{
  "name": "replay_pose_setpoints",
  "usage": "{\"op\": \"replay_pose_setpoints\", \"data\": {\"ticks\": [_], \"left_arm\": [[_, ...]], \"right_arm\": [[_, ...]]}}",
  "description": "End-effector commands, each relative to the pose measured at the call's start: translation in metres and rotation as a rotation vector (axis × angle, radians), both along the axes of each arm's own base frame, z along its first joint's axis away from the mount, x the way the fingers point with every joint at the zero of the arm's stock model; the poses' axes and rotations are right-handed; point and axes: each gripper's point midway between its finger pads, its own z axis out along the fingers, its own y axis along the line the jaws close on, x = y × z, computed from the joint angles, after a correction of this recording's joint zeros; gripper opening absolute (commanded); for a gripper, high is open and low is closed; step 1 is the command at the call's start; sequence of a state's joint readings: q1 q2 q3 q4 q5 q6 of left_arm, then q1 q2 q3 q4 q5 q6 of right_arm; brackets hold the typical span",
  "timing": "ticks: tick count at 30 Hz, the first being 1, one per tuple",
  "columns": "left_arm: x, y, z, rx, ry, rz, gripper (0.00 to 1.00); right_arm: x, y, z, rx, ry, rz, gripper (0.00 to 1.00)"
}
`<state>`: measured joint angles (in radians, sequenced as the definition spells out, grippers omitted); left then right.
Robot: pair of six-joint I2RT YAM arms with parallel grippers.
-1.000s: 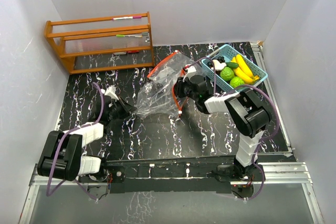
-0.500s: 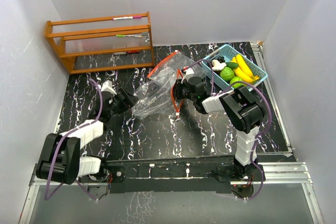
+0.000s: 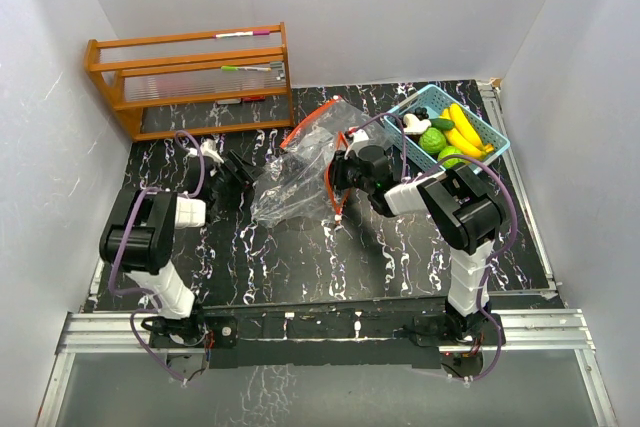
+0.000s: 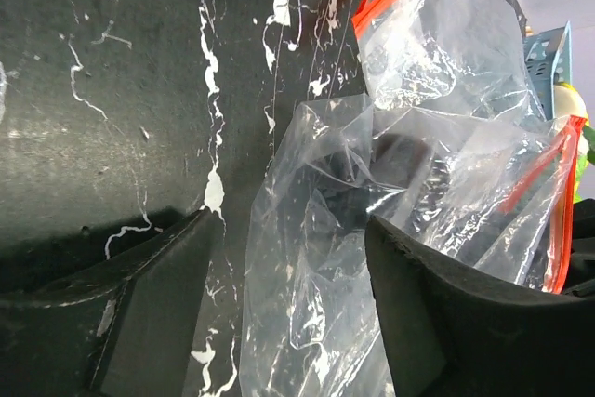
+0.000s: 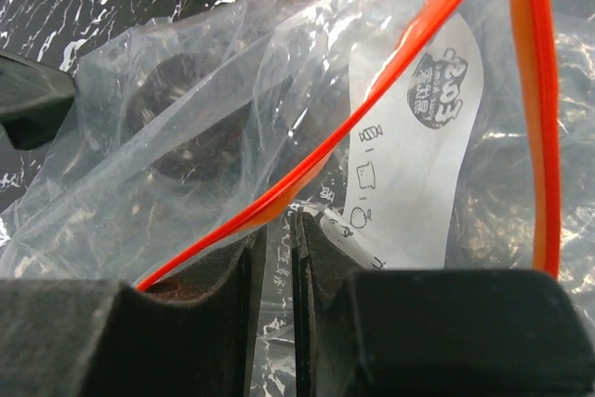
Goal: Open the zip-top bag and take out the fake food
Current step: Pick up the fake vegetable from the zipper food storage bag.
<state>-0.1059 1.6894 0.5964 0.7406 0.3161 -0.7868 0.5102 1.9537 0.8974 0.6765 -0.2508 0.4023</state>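
Now | crinkled clear orange-edged zip-top bag (image 3: 295, 177) | right claw (image 5: 293, 234) pinching it

Robot lab booth: white walls (image 3: 400, 7), marbled tabletop (image 3: 300, 247).

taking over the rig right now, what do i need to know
Left hand: open, with the bag's end loose between its fingers, not clamped.
Right hand: shut on the zip-top bag, on the film beside the orange zip strip.
Fake food: bananas and green fruits lie in the blue basket on the right.
Done: the bag is open and looks emptied, though the crumpled film could hide a piece.
Left: check inside the bag, remove anything found, let go.
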Motion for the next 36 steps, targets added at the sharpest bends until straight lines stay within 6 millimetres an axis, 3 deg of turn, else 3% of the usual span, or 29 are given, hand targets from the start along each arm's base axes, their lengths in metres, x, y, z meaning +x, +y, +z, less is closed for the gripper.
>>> {"op": "replay_pose_setpoints", "data": {"ticks": [1, 5, 9, 11, 14, 19, 23, 28, 31, 33, 36], "left_arm": [[0.015, -0.019, 0.03, -0.151, -0.117, -0.052, 0.64], [0.023, -0.027, 0.029, -0.236, -0.131, -0.059, 0.63], [0.032, -0.025, 0.018, -0.243, -0.129, -0.035, 0.49], [0.036, -0.026, 0.017, -0.261, -0.136, -0.03, 0.37], [0.04, -0.029, 0.026, -0.306, -0.179, -0.038, 0.0], [0.031, -0.037, 0.04, -0.346, -0.225, -0.09, 0.0], [0.019, -0.04, 0.063, -0.255, -0.305, -0.15, 0.0], [-0.001, -0.05, 0.097, -0.195, -0.429, -0.26, 0.0], [-0.025, -0.058, 0.127, -0.166, -0.552, -0.332, 0.0], [-0.033, -0.063, 0.127, -0.093, -0.56, -0.363, 0.0], [-0.036, -0.069, 0.109, 0.002, -0.533, -0.398, 0.0]], "right_arm": [[0.016, 0.011, 0.026, 0.039, -0.077, 0.009, 0.2], [0.016, 0.011, 0.023, 0.037, -0.071, 0.013, 0.2], [0.015, 0.011, 0.018, 0.032, -0.061, 0.019, 0.2], [0.014, 0.012, 0.016, 0.027, -0.053, 0.022, 0.2], [0.013, 0.011, 0.023, 0.03, -0.063, 0.025, 0.2], [0.007, 0.007, 0.053, 0.078, -0.103, 0.005, 0.2], [0.013, 0.004, 0.069, 0.107, -0.12, -0.022, 0.21], [0.024, 0.007, 0.051, 0.136, -0.066, 0.018, 0.21], [0.024, 0.006, 0.047, 0.169, -0.049, 0.028, 0.21], [0.021, 0.007, 0.041, 0.179, -0.038, 0.036, 0.22], [0.018, 0.01, 0.038, 0.196, -0.036, 0.055, 0.25]]}}
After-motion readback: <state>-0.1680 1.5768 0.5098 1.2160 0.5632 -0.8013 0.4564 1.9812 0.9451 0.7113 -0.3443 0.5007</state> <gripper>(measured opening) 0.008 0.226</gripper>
